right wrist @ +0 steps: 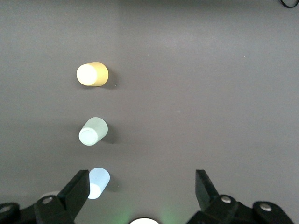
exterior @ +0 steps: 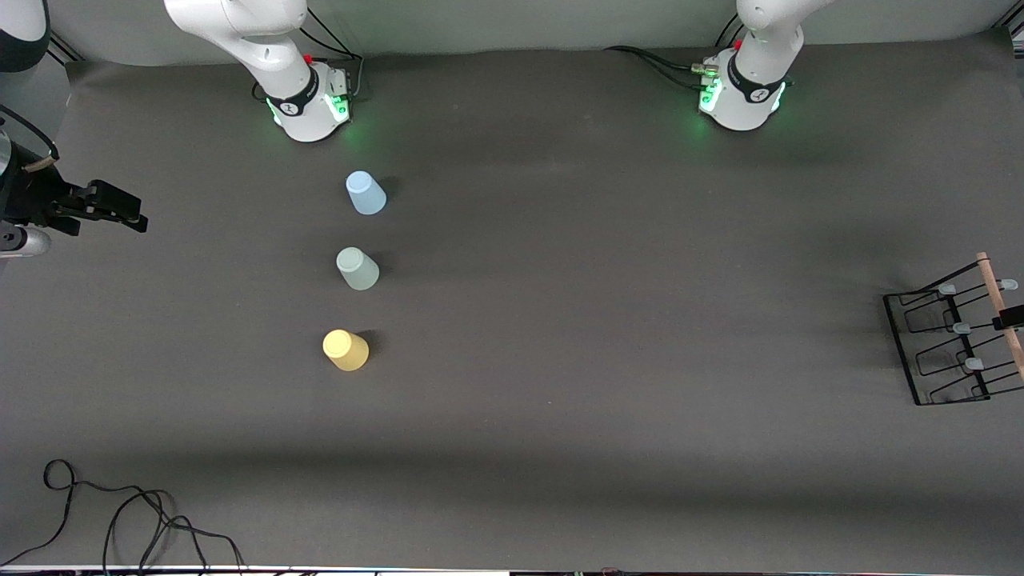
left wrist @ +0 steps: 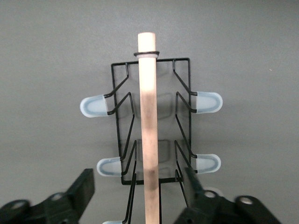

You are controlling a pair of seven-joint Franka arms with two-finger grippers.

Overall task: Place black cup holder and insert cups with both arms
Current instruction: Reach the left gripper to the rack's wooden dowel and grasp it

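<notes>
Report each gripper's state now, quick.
Left gripper: open, fingers either side of the black wire cup holder's wooden rod, not gripping.
Right gripper: open, holding nothing.

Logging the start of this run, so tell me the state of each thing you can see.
black cup holder: standing, no cups on it
light blue cup: upside down
grey-green cup: upside down
yellow cup: upside down
left gripper: open, astride the wooden handle
right gripper: open, holding nothing

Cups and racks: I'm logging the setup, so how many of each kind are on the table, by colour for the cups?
Light blue cup: 1
Grey-green cup: 1
Yellow cup: 1
Black cup holder: 1
Total: 4
</notes>
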